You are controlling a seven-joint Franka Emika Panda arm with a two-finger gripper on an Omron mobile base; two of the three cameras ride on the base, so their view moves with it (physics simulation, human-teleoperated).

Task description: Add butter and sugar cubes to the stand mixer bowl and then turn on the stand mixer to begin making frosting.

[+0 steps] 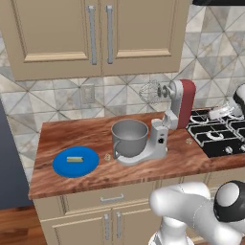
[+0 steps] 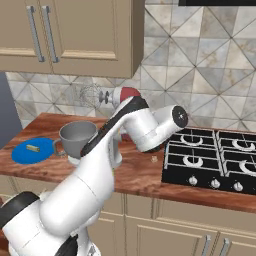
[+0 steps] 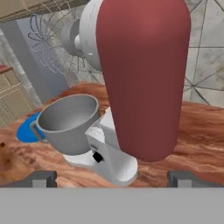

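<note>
The stand mixer (image 1: 178, 104) stands mid-counter with its dark red head (image 3: 142, 74) tilted up and its wire whisk (image 1: 150, 91) in the air. The grey stand mixer bowl (image 1: 130, 136) sits empty on the light grey base (image 3: 114, 164). The butter (image 1: 74, 159) lies on a blue plate (image 1: 91, 165) to the left. A tiny beige bit, probably the sugar cubes (image 2: 154, 159), lies between mixer and stove. A similar speck (image 1: 108, 156) lies by the bowl's handle. My gripper (image 3: 113, 179) is open and empty, close behind the red head on the stove side.
A black gas stove (image 2: 215, 160) fills the counter's right end. Wall cabinets (image 1: 98, 33) hang above the mixer. Drawers and doors (image 1: 112, 198) run under the wooden counter (image 1: 67, 134). My own arm (image 2: 115, 145) crosses in front of the mixer in the right base view.
</note>
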